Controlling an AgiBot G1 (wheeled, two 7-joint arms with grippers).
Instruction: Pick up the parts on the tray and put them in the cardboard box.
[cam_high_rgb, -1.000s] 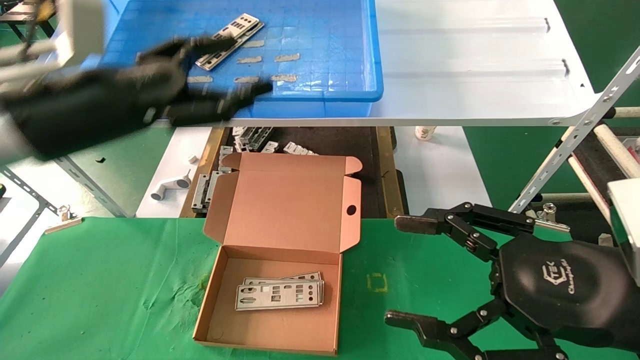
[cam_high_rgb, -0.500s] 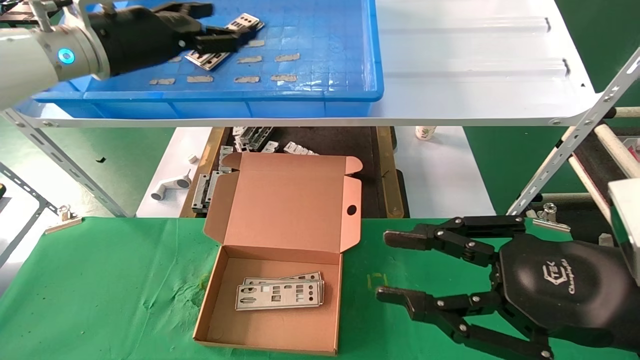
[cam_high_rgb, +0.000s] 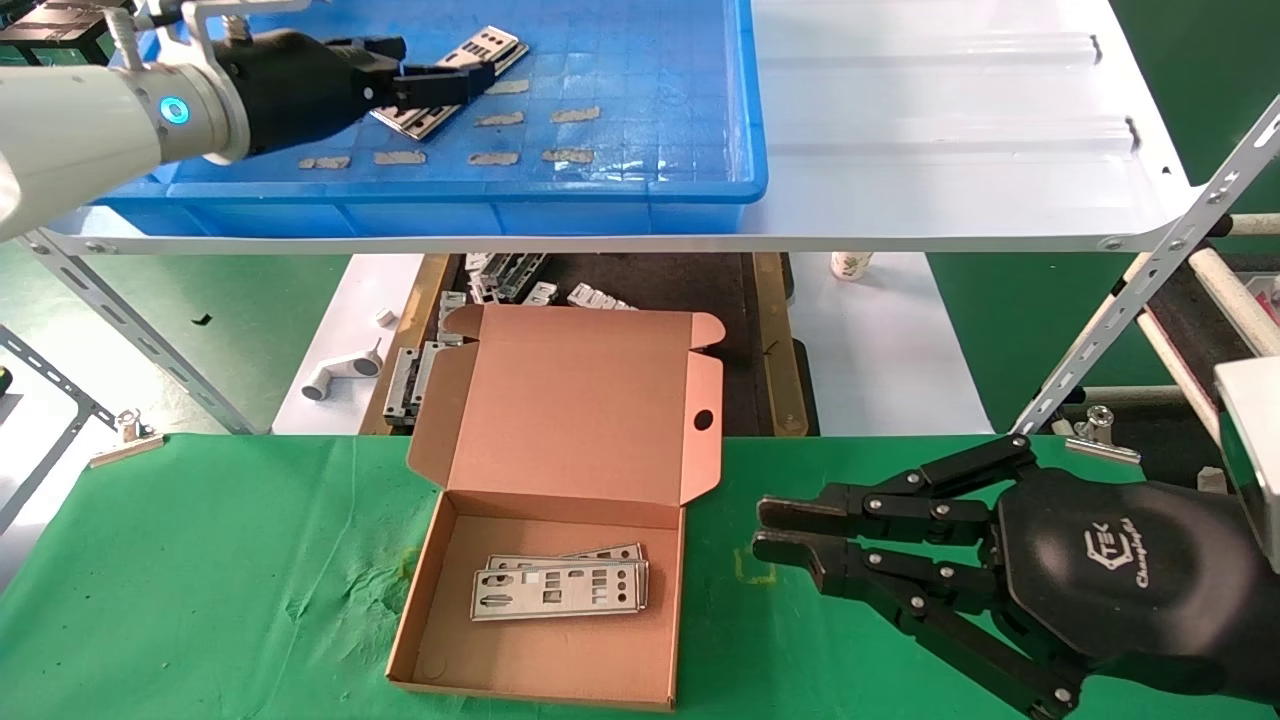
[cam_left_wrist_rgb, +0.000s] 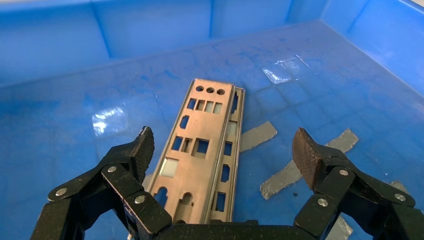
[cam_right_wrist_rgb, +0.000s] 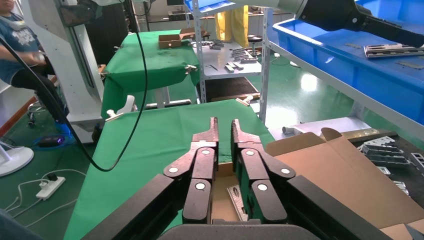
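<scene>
Punched parts (cam_left_wrist_rgb: 200, 150) are dull silvery metal, the tray (cam_high_rgb: 640, 190) glossy blue plastic, the cardboard box (cam_high_rgb: 560, 400) matt brown corrugated card.

A white sheet-metal shelf (cam_high_rgb: 930, 120) carries the blue tray (cam_high_rgb: 640, 185) that my left claw (cam_left_wrist_rgb: 222, 150) reaches into. Beside my right claw (cam_high_rgb: 765, 528), the green-covered table (cam_high_rgb: 200, 560) holds the open cardboard box (cam_high_rgb: 560, 440).

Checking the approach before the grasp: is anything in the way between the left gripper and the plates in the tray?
Nothing visible. The left gripper is open over the stacked plates on the blue tray floor, a finger on each side. Only flat tape strips lie beside them.
</scene>
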